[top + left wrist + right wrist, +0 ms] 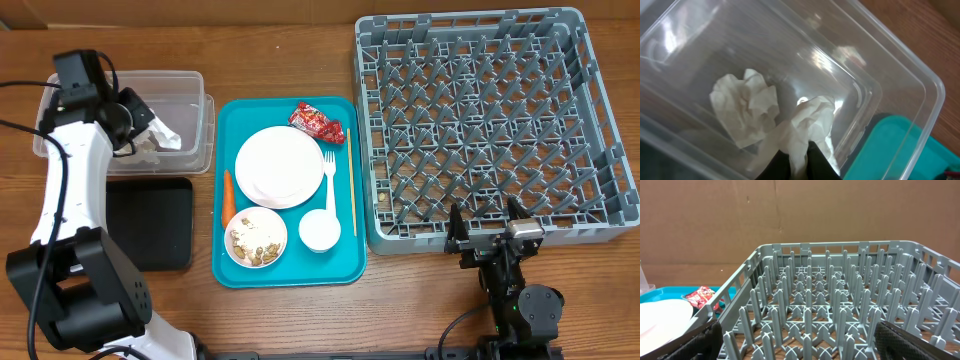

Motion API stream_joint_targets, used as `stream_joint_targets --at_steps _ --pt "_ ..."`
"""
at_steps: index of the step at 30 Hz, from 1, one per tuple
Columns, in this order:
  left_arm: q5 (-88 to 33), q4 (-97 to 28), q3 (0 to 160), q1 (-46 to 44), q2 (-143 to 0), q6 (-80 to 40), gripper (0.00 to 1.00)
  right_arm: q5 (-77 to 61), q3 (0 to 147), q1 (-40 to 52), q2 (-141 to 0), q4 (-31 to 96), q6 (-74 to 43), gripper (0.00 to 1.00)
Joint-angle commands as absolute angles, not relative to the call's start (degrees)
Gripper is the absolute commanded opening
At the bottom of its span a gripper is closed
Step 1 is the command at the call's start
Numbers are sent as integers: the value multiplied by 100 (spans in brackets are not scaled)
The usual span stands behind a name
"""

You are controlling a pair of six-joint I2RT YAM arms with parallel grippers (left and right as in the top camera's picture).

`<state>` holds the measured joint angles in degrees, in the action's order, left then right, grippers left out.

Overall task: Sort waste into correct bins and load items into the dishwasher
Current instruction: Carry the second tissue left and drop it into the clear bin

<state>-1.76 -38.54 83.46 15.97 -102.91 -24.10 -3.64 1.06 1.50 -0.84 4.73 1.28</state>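
Over the clear tub [900, 90], at the desk's far left corner, the left pincer [798, 159] is pressed nearly together, pinching a crumpled napkin [807, 122] well above the tub floor. Judged: the napkin is held there for release as paper waste. A second napkin [745, 107] lies loose on that floor below the first; nothing else is in the tub.

The black tray [150, 220], just nearside of the tub, shows no contents.

The teal tray [225, 270] carries:
- the red wrapper [317, 122], at its far edge
- the plate [280, 167]
- the carrot [228, 195], along its left edge
- a bowl of scraps [256, 237], near-left
- a small cup [320, 231]
- the fork [329, 180] and the stick [351, 180], toward its right edge

The dish rack [600, 225] holds no dishes. The right pincer [487, 226] stands spread wide at the rack's near wall, gripping nothing; judged idle.
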Motion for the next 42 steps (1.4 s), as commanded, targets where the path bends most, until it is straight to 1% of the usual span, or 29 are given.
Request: stream_joint_targets --at_steps 1,2,5,17,21,26,29,37,38,39,40,42 --pt "-344 -3625 8128 1529 -10191 -2486 11 -351 45 148 -19 449 134 100" --pt "-355 -3562 8082 1529 -10189 -2486 9 -351 45 148 -19 447 134 100" --pt "-454 -3393 7966 1520 -10191 -2486 8 -351 45 148 -19 449 134 100" --pt "-443 -2541 7518 1015 -10191 -2460 7 -351 45 148 -19 449 134 100" --pt "-239 -2493 7485 895 -10191 -2462 6 -351 45 148 -19 447 134 100" --pt "-106 -2477 7470 897 -10200 -2464 6 -351 45 148 -19 449 134 100" --pt "-106 -2480 7470 897 -10239 -2462 11 -351 45 148 -19 447 134 100" --pt "-110 -2370 7472 897 -10562 -2445 13 -351 45 148 -19 449 134 100" --pt "-110 -2335 7474 897 -10562 -2445 15 -351 45 148 -19 447 134 100" --pt "-115 -2294 7476 897 -10551 -2445 21 -351 45 148 -19 449 134 100" --pt "-113 -2261 7478 895 -10551 -2443 24 -351 45 148 -19 447 134 100" --pt "-110 -2268 7478 897 -10551 -2440 24 -351 45 148 -19 447 134 100"
